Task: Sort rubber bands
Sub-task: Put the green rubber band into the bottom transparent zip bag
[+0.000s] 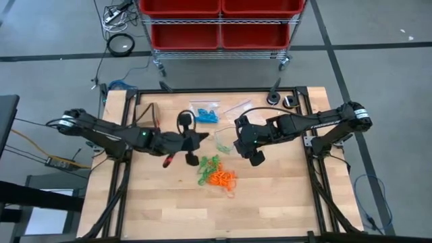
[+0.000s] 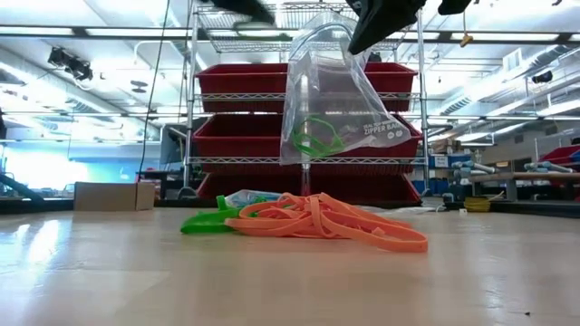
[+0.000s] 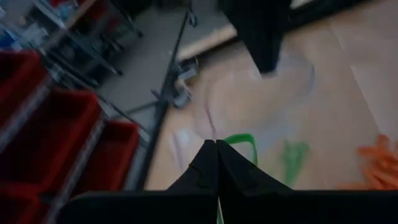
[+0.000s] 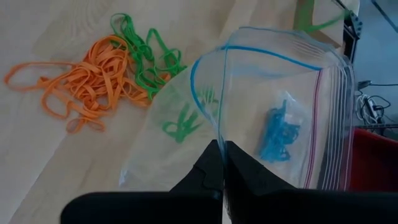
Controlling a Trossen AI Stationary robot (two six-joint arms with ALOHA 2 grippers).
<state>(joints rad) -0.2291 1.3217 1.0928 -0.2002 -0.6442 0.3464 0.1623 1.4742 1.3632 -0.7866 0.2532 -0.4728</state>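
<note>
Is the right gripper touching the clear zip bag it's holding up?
Touching. In the right wrist view the shut right gripper pinches the edge of the clear zip bag; the low view shows the bag hanging clear of the table.

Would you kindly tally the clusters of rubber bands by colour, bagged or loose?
Orange rubber bands: 1 cluster, loose.
Green rubber bands: 2 clusters, one loose, one in the held zip bag.
Blue rubber bands: 1 cluster, in another zip bag.
Total: 4 clusters.
</note>
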